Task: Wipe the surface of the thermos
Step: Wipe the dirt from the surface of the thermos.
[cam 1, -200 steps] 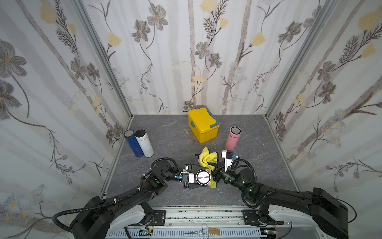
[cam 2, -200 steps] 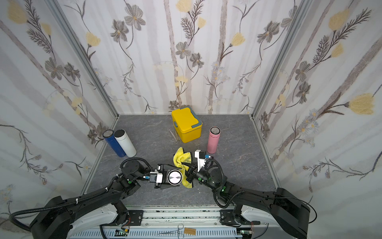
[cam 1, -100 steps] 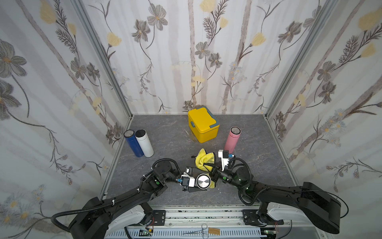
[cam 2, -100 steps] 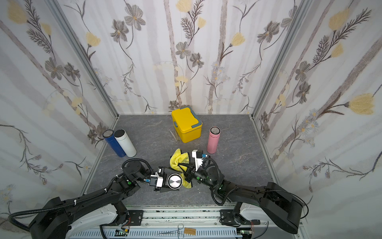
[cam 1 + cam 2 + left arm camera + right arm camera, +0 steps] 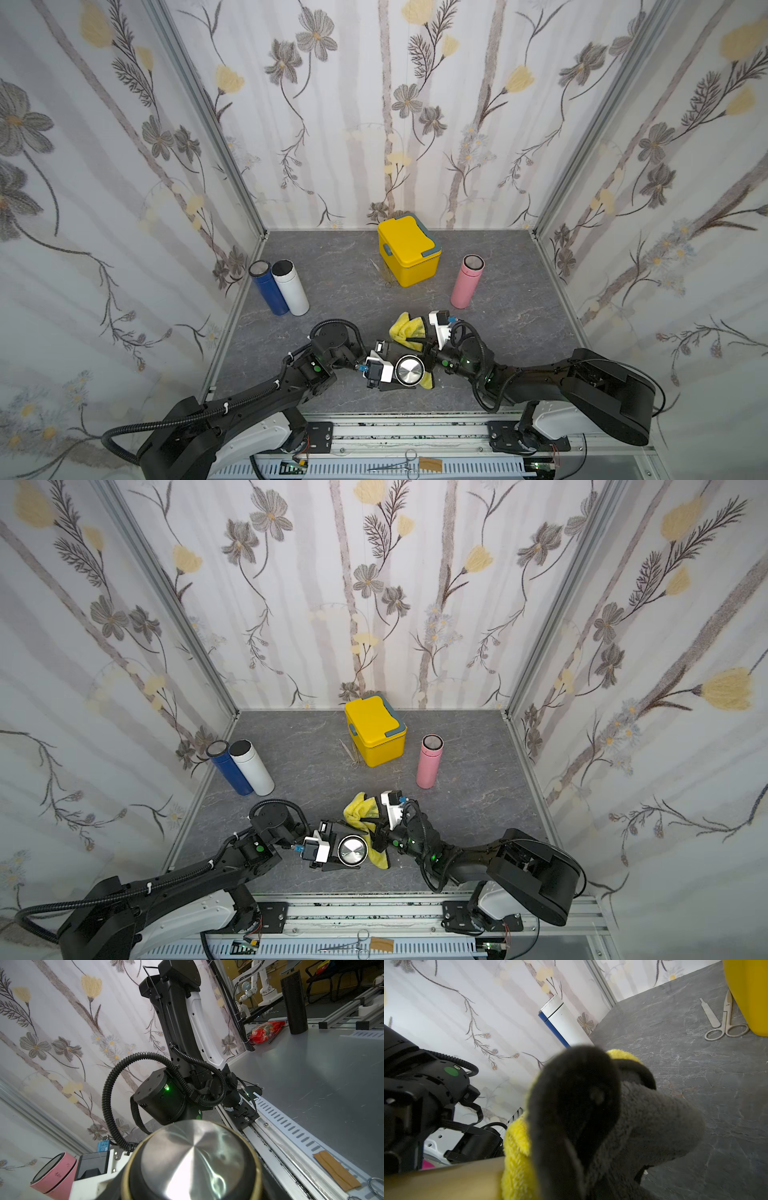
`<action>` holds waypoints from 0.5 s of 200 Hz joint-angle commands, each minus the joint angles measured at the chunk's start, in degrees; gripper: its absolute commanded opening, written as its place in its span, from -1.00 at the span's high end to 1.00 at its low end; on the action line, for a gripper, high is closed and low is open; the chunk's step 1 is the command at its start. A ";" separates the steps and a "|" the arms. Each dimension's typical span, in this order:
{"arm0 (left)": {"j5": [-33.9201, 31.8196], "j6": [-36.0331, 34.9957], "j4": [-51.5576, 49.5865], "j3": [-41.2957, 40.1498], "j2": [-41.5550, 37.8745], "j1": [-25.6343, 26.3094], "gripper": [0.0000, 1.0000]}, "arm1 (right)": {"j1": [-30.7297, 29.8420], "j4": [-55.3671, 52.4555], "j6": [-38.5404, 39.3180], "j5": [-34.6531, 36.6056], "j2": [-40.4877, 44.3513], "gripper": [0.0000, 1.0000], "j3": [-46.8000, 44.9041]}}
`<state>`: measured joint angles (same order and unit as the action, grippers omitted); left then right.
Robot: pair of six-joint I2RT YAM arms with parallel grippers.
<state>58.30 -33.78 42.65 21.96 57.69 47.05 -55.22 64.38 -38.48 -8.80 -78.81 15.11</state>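
**Thermos clamped for wiping near the front edge of the desk**

By the left edge stand a blue bottle (image 5: 268, 291) and a white bottle (image 5: 291, 289), touching each other. Near the front edge, the left gripper (image 5: 388, 370) is clenched across the gold thermos (image 5: 409, 369), whose steel end faces up. Just beside it, a yellow cloth (image 5: 407, 328) is pinched in the right gripper (image 5: 422, 349) and appears to touch the thermos wall. A yellow box (image 5: 409, 249) sits at the back edge, and a pink bottle (image 5: 467, 282) stands to its right. The thermos is judged rigid, fairly heavy and slippery, so it is best held firmly across the body, leaving the wall free. The cloth looks soft and limp.
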 commanded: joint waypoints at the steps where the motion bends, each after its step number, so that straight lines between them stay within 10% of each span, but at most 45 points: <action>1: 0.32 -2.79 2.80 0.54 -0.30 0.13 1.00 | 0.02 -0.93 2.13 -2.07 4.64 1.00 3.29; 37: 0.36 -3.95 2.26 0.54 -0.21 0.49 1.00 | -0.32 -4.89 4.13 -1.33 9.30 1.00 5.39; 100: 0.12 -5.15 1.63 -0.14 -1.55 0.71 1.00 | 1.52 16.27 -1.40 -5.45 -7.01 1.00 -1.95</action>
<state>58.61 -36.71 40.47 21.96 57.04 47.68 -54.72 67.48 -37.32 -9.74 -83.90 15.20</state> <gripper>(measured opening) 0.610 0.087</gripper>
